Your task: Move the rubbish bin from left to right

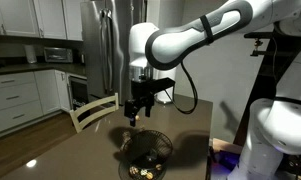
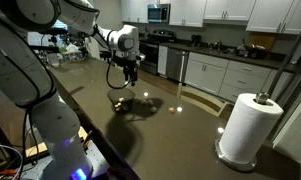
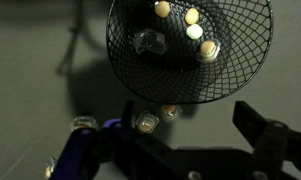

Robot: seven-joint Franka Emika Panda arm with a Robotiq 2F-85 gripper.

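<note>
The rubbish bin (image 1: pixel 146 154) is a small round black wire-mesh basket standing upright on the dark brown table, and it shows in both exterior views (image 2: pixel 121 100). In the wrist view the bin (image 3: pixel 190 72) fills the top, with several small yellowish scraps (image 3: pixel 195 31) inside it. A few more scraps (image 3: pixel 146 122) lie on the table just outside its rim. My gripper (image 1: pixel 137 112) hangs above the table close beside the bin (image 2: pixel 126 80). Its jaws (image 3: pixel 186 116) are open and empty.
A paper towel roll (image 2: pixel 252 125) stands on the table near one edge. A wooden chair back (image 1: pixel 94 112) rises at the table's far side. A large white rounded body (image 1: pixel 280 135) stands close to the table. Kitchen cabinets (image 1: pixel 15 95) and a fridge (image 1: pixel 102 45) are behind.
</note>
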